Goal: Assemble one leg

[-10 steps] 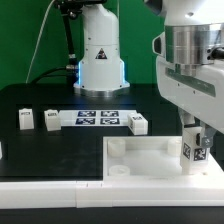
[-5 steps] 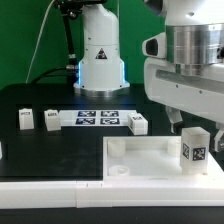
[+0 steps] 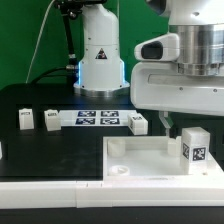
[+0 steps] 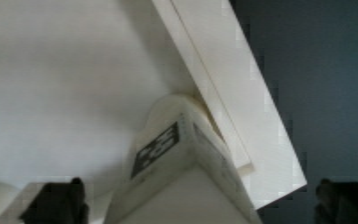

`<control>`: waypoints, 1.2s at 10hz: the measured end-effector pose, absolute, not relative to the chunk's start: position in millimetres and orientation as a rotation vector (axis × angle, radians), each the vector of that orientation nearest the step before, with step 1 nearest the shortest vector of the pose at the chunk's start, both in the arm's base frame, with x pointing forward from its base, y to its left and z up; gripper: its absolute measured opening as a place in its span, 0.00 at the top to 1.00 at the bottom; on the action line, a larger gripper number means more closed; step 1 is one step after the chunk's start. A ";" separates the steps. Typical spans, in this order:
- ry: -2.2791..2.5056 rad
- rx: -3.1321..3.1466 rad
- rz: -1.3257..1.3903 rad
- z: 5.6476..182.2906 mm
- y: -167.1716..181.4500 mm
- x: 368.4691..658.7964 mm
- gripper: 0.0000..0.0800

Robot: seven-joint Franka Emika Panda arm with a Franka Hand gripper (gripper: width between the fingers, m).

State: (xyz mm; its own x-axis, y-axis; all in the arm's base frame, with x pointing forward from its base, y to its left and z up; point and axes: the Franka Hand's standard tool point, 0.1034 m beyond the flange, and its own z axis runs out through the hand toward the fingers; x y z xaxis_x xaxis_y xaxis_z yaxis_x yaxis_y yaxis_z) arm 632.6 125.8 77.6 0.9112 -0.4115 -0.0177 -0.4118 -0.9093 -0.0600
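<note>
A white leg with a black-and-white tag stands upright in the near corner of the large white panel, at the exterior view's right. My gripper hangs just above it, open, and touches nothing. One dark finger shows left of the leg. In the wrist view the leg rises from the panel between the two fingertips of my gripper. The fingertips stand wide apart on both sides of it, clear of the leg.
Three more white legs lie on the black table: two at the left, one by the marker board's right end. The marker board lies in the middle. The robot base stands behind.
The gripper has let go of the leg. The leg stays standing in the panel's corner.
</note>
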 end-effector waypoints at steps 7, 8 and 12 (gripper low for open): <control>-0.142 -3.088 -0.022 77.8 120.3 634.0 0.19; -0.139 -3.088 -0.022 77.8 120.3 634.1 0.21; -0.005 -3.087 -0.019 77.9 120.6 634.1 0.64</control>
State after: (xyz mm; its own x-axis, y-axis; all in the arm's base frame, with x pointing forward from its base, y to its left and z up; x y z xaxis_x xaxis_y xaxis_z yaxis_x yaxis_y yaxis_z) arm 634.1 120.6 77.9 0.9999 0.0032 0.0122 0.0038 -0.9985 -0.0545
